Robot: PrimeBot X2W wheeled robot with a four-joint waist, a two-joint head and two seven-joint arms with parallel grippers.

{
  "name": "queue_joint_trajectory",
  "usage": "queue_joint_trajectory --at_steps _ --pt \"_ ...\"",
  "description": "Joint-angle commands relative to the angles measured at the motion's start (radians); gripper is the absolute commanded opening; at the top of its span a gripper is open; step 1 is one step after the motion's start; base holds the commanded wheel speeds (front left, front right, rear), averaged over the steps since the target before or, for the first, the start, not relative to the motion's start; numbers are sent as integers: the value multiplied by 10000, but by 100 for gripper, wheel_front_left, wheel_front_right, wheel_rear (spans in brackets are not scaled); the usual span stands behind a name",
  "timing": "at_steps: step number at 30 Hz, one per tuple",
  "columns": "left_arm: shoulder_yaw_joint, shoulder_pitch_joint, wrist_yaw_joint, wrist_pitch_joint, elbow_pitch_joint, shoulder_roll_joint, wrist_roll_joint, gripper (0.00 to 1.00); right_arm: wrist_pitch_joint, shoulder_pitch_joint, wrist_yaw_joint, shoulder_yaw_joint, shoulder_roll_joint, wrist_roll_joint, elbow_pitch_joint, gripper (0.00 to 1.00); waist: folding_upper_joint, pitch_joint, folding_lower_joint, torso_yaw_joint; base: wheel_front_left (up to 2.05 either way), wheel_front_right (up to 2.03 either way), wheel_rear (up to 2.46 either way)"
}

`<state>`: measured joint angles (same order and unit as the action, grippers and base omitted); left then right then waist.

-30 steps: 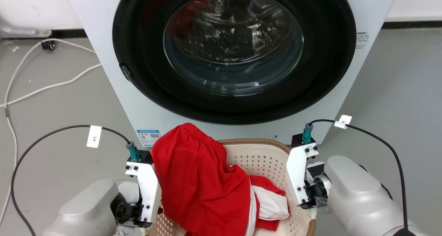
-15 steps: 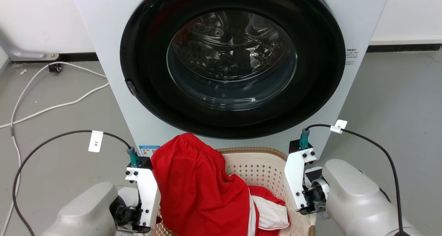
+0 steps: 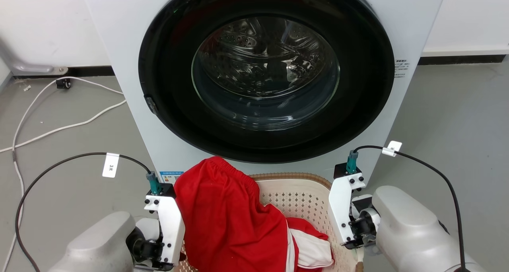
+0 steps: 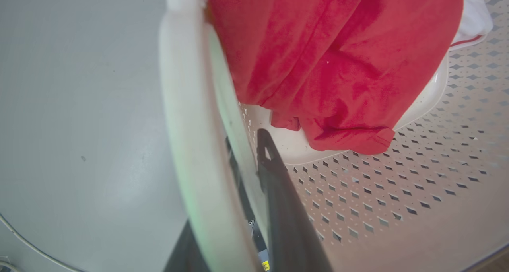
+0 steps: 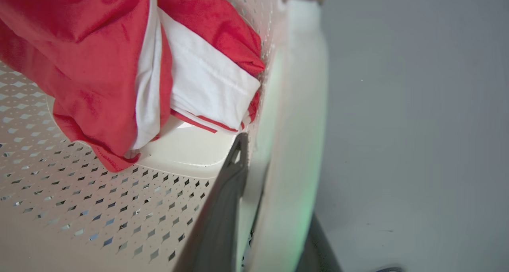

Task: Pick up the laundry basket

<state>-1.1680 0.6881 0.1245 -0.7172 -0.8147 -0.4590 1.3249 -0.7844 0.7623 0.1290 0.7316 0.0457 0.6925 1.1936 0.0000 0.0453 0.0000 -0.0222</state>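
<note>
**Cream basket gripped at both handles in front of the washer**

Cream plastic with a brown braided rim, the laundry basket [image 3: 296, 192] sits at the bottom centre of the head view. It is just in front of the white washer [image 3: 127, 45], below its round dark door [image 3: 266, 85], whose glass shows the steel drum. Whether the basket's base rests on the grey floor [image 3: 71, 208] cannot be told.

A red garment [image 3: 230, 220] lies heaped inside, draped up over the basket's left side and far rim. A folded white-and-red piece [image 3: 314, 244] is tucked beside it, towards the right wall.

The left claw [image 4: 244, 144] straddles the basket's white left handle [image 4: 187, 125]. One dark finger [image 4: 278, 200] lies against the inside of the perforated wall, and the other shows on the outer side. The handle fills the space between them, so the claw is clenched on the basket.

The right claw [image 5: 262, 152] mirrors this on the white right handle [image 5: 294, 125]. Its inner finger [image 5: 222, 208] is pressed along the wall just below the white-and-red piece, and its outer finger is on the floor side. It too is clamped on the basket.

A white cable [image 3: 59, 127] trails across the floor to the washer's left.
</note>
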Motion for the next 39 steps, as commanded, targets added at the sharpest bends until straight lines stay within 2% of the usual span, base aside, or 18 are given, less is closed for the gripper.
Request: queue_joint_trajectory --at_steps 1,39 --pt "-94 -67 96 -74 -17 -35 30 0 164 108 30 -39 80 90 8 0 0 6 0 -1 0 0 0" --pt "-275 273 95 -22 -374 -9 330 0 371 406 32 625 73 988 133 0 0 -58 0 38 0 0 0"
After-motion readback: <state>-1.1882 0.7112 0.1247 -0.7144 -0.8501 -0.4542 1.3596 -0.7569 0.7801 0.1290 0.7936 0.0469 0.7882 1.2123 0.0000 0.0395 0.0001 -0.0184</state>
